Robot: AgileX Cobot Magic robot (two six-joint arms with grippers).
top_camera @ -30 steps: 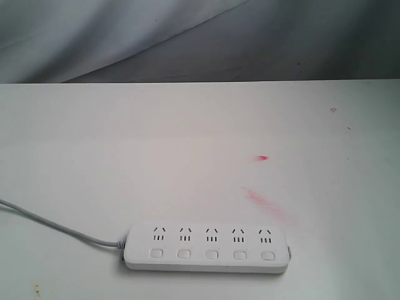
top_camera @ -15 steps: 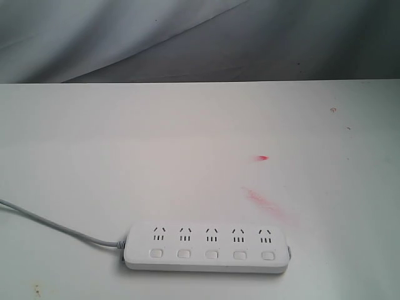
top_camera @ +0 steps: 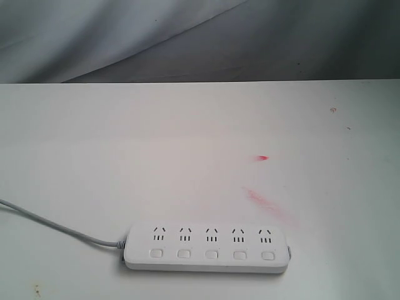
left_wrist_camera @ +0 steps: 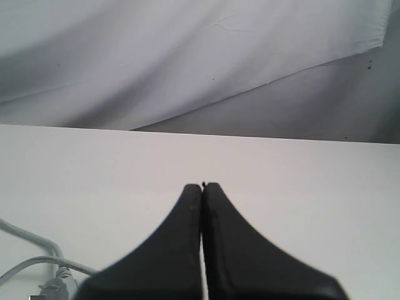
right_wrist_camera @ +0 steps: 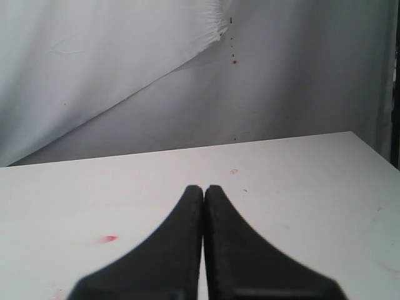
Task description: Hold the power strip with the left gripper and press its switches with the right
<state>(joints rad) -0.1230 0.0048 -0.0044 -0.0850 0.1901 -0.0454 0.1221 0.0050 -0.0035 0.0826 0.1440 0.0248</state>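
Note:
The white power strip (top_camera: 206,247) lies flat near the table's front edge in the exterior view, sockets up. Its row of small white switches (top_camera: 212,254) runs along the near side, one under each socket. A thin grey cord (top_camera: 56,227) leaves its left end toward the left edge. Neither arm shows in the exterior view. In the left wrist view my left gripper (left_wrist_camera: 202,186) is shut, tips touching, with nothing between them, above bare table; loops of grey cord (left_wrist_camera: 28,250) lie beside it. My right gripper (right_wrist_camera: 204,187) is shut and empty too, over the table.
The white table (top_camera: 125,156) carries a small red mark (top_camera: 262,158) and a faint red smear (top_camera: 262,200) right of centre. Grey cloth (top_camera: 187,37) hangs behind the table's far edge. The table's right edge (right_wrist_camera: 375,150) shows in the right wrist view.

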